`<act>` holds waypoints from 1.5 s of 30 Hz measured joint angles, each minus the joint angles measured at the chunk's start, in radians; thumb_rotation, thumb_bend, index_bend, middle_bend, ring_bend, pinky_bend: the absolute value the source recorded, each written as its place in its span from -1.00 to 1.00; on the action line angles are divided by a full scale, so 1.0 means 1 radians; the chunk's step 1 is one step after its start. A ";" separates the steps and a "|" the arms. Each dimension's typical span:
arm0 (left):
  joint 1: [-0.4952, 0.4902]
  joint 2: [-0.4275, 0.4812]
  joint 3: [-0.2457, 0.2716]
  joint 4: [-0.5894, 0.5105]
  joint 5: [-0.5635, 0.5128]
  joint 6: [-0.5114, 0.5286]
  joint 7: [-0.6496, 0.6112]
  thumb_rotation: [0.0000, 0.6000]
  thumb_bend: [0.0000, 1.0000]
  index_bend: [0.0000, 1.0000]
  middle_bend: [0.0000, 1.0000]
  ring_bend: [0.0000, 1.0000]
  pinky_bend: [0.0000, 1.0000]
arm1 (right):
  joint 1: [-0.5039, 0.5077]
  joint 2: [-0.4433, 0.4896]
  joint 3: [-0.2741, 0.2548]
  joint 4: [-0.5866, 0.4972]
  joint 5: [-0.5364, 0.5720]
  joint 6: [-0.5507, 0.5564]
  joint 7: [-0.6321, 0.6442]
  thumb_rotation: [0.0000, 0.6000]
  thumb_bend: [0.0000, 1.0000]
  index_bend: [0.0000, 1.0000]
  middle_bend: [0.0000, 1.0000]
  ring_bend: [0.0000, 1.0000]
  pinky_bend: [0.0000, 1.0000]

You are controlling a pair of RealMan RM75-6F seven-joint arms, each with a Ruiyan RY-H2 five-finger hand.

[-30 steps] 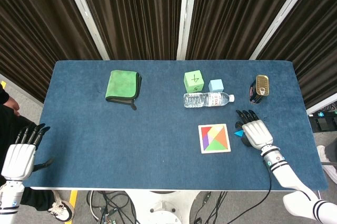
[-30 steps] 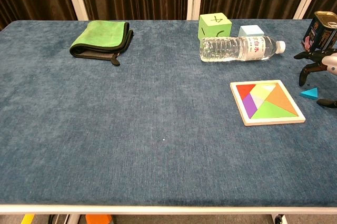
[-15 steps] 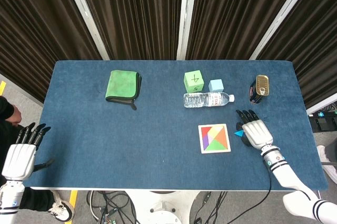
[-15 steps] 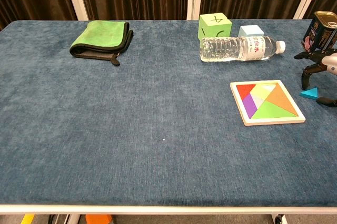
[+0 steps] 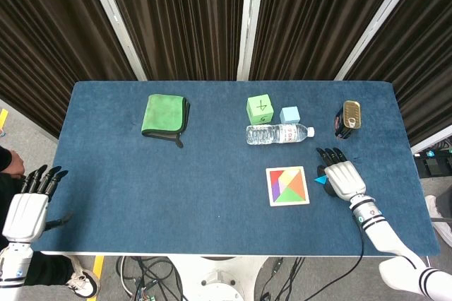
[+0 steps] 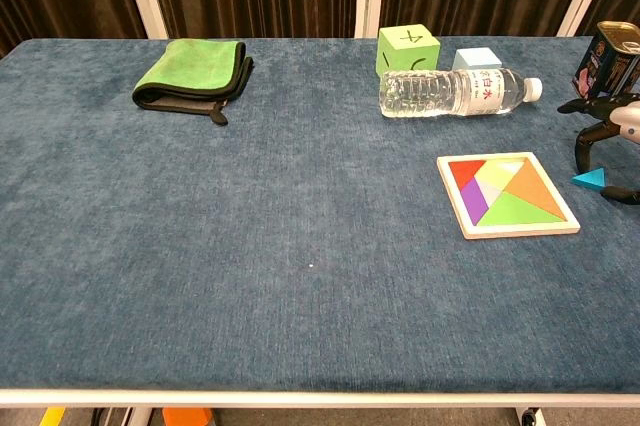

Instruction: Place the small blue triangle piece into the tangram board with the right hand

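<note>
Currently right hand (image 5: 343, 177) sits over blue triangle (image 6: 590, 179), just beside tangram board (image 5: 287, 186); grasp can't be confirmed.

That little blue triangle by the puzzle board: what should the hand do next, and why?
Probably close the fingers on the blue triangle. It lies on the table just right of the tangram board, and the right hand hovers over it with fingers spread around it, seemingly not yet gripping.

Dark blue bench (image 6: 250, 246), green cloth (image 6: 192, 68), lime cube (image 6: 407, 49), pale blue block (image 6: 476, 59), cyan triangle (image 6: 589, 179), multicoloured tangram board (image 6: 506, 194)
</note>
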 measured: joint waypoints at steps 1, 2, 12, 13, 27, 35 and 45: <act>0.000 0.000 0.000 0.000 0.000 0.000 0.000 1.00 -1.00 -0.67 -0.75 -0.98 -0.77 | 0.000 0.001 0.000 -0.001 -0.001 0.003 0.001 1.00 -0.45 0.01 -1.00 -1.00 -1.00; 0.000 0.000 0.000 0.001 0.000 0.000 -0.001 1.00 -1.00 -0.67 -0.75 -0.98 -0.77 | -0.001 0.001 0.000 -0.001 -0.002 0.006 0.002 1.00 -0.45 0.01 -1.00 -1.00 -1.00; 0.002 0.000 0.000 0.006 0.001 0.005 -0.010 1.00 -1.00 -0.67 -0.75 -0.98 -0.77 | -0.002 0.022 0.016 -0.038 -0.004 0.038 0.030 1.00 -0.46 0.02 -1.00 -1.00 -1.00; 0.003 0.000 0.000 0.006 0.002 0.005 -0.011 1.00 -1.00 -0.67 -0.75 -0.98 -0.77 | 0.000 0.025 0.020 -0.049 0.001 0.036 0.035 1.00 -0.46 0.02 -1.00 -1.00 -1.00; 0.007 0.010 0.003 0.017 0.006 0.010 -0.035 1.00 -1.00 -0.66 -0.75 -0.98 -0.77 | 0.081 0.107 0.102 -0.252 0.209 -0.132 -0.063 1.00 -0.46 0.13 -1.00 -1.00 -1.00; 0.007 0.006 0.003 0.037 0.002 0.009 -0.060 1.00 -1.00 -0.66 -0.75 -0.98 -0.77 | 0.158 0.142 0.119 -0.345 0.448 -0.205 -0.235 1.00 -0.46 0.13 -1.00 -1.00 -1.00; 0.009 0.003 0.002 0.067 -0.001 0.008 -0.100 1.00 -1.00 -0.66 -0.75 -0.98 -0.77 | 0.218 0.098 0.089 -0.444 0.719 -0.076 -0.452 1.00 -0.43 0.15 -1.00 -1.00 -1.00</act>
